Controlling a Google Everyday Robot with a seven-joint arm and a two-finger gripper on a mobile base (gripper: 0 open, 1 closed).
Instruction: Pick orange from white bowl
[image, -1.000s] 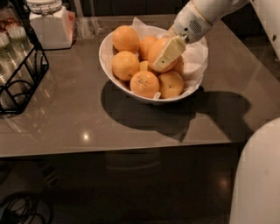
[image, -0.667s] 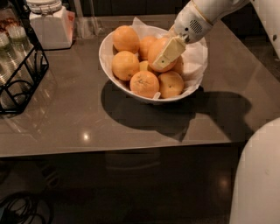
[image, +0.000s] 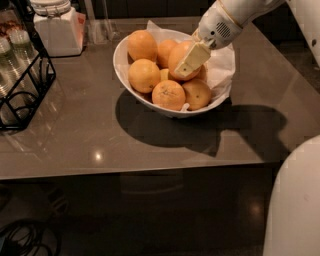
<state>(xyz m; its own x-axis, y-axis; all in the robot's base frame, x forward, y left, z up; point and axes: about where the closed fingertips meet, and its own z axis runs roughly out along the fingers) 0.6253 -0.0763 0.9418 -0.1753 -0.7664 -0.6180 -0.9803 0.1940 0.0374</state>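
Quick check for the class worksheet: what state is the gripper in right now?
Gripper: down in the white bowl, against the biggest orange; whether it is open or closed cannot be told.

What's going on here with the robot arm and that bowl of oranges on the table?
A one-armed robot is reaching down from the upper right into the white bowl on the grey table. Its gripper is right against the big orange at the back right of the pile. That orange sits in the bowl with the other fruit and has not been lifted out yet. A white lidded jar stands at the far left.
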